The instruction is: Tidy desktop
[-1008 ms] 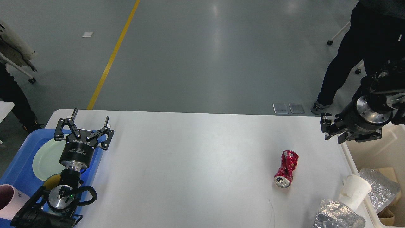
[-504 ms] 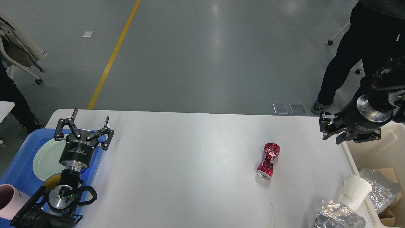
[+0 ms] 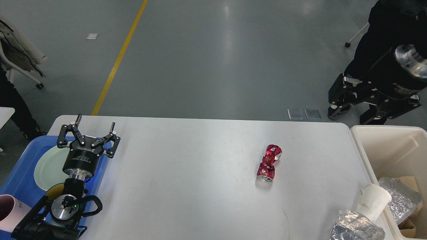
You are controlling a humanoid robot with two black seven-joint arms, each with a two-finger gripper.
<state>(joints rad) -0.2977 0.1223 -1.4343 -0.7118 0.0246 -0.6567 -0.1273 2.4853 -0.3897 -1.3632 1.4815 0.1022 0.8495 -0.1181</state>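
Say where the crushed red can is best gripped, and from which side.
Probably from above, across the pinched waist of the crushed red can. It lies on its side on the desktop, open end toward the near edge, long axis running roughly near-to-far. Fingers should close left-to-right on that narrowed middle; the flared ends would help stop it slipping. The right gripper is nearer.

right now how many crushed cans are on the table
1. A single crushed red can lies on its side on the white table, right of centre. The bin at the right could hide others under its foil and paper.
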